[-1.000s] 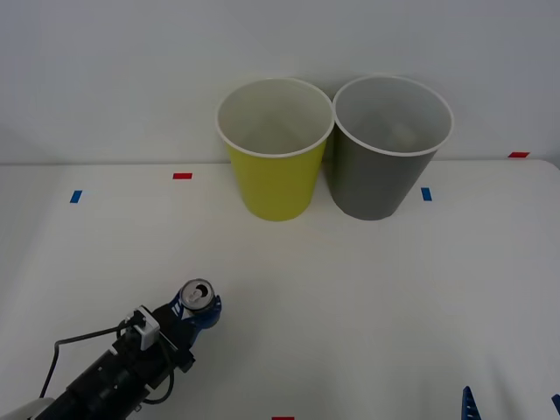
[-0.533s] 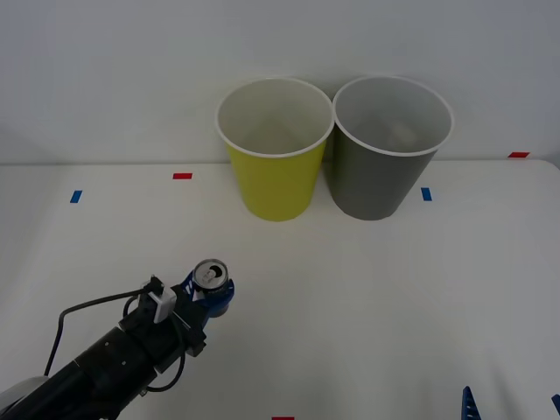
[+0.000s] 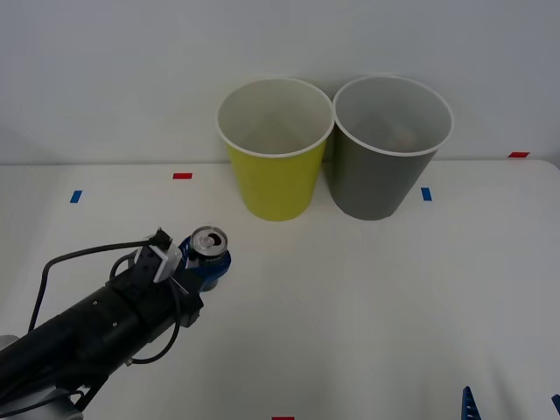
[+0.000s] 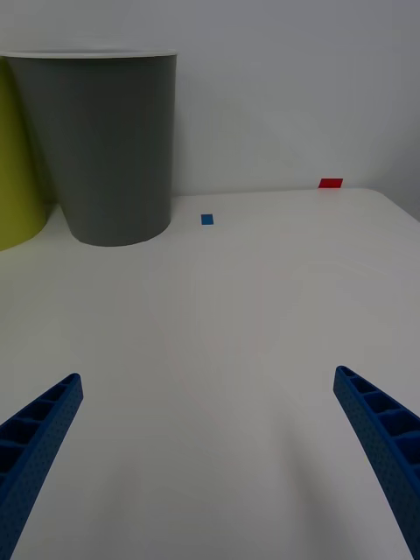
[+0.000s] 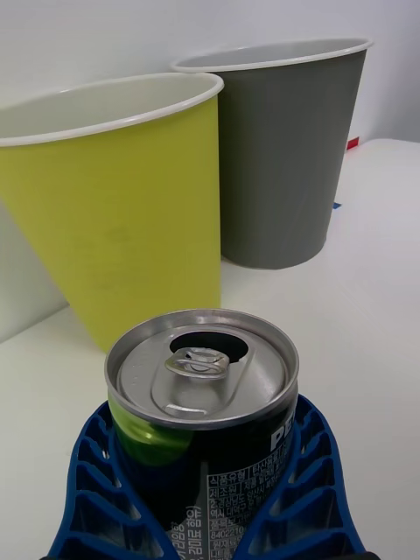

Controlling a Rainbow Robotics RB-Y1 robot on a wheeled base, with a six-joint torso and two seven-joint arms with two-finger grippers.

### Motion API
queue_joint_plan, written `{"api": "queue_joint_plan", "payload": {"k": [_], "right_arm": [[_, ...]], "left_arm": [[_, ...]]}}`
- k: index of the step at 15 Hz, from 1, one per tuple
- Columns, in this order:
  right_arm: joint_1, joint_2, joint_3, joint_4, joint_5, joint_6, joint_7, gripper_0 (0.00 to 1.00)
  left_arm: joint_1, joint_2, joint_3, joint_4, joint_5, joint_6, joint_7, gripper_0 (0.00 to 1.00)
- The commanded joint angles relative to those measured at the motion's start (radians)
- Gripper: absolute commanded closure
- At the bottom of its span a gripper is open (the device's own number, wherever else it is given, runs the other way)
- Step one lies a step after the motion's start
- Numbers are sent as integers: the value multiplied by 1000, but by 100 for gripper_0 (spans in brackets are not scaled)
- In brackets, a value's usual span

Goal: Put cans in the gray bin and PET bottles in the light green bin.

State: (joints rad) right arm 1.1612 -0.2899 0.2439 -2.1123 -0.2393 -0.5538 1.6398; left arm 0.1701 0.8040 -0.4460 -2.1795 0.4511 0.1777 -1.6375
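Note:
My left gripper [image 3: 210, 262] is shut on a small dark can [image 3: 208, 242] with a silver pull-tab top, held upright above the table in front of and left of the light green bin [image 3: 275, 171]. In the left wrist view the can [image 5: 203, 394] sits between my blue fingers [image 5: 96, 472], with the light green bin [image 5: 131, 210] close behind it and the gray bin [image 5: 289, 157] beyond. The gray bin [image 3: 385, 166] stands right of the green one, touching it. My right gripper [image 4: 210, 464] hangs open over bare table at the front right. No PET bottles are in view.
Both bins stand at the table's back edge against a white wall. Small red [image 3: 182, 176] and blue [image 3: 426, 194] tape marks dot the table. Open white tabletop lies between the held can and the bins.
My left arm has moved forward and up toward the bins, carrying the can with it. The right gripper has stayed still.

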Motion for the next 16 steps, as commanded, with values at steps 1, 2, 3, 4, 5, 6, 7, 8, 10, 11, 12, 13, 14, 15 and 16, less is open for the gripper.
{"api": "queue_joint_plan", "payload": {"k": [1,2,3,4,5,6,7,8,10,11,12,13,14,15,16], "right_arm": [[0,0,0,0,0,0,0,0],[0,0,0,0,0,0,0,0],[0,0,0,0,0,0,0,0],[0,0,0,0,0,0,0,0],[0,0,0,0,0,0,0,0],[0,0,0,0,0,0,0,0],[0,0,0,0,0,0,0,0],[0,0,0,0,0,0,0,0],[0,0,0,0,0,0,0,0],[0,0,0,0,0,0,0,0],[0,0,0,0,0,0,0,0],[0,0,0,0,0,0,0,0],[0,0,0,0,0,0,0,0],[0,0,0,0,0,0,0,0],[0,0,0,0,0,0,0,0]], "left_arm": [[-1,-49,133,-189,15,299,-18,100],[-3,-77,174,-249,24,401,-25,99],[-6,-98,207,-287,49,471,-35,99],[-14,-121,248,-312,103,531,-50,99],[-38,-147,300,-322,173,600,-120,99],[-69,-174,352,-321,248,657,-186,100],[-96,-197,406,-321,311,707,-228,100],[-133,-230,474,-321,385,767,-282,100],[-167,-279,550,-321,468,787,-349,100],[-178,-305,581,-321,518,787,-351,100],[-182,-333,615,-321,594,787,-351,100],[-185,-351,642,-321,647,787,-352,100],[-192,-365,662,-321,672,787,-357,100],[-215,-374,671,-321,678,787,-357,100],[-236,-381,675,-321,669,790,-357,100]]}}
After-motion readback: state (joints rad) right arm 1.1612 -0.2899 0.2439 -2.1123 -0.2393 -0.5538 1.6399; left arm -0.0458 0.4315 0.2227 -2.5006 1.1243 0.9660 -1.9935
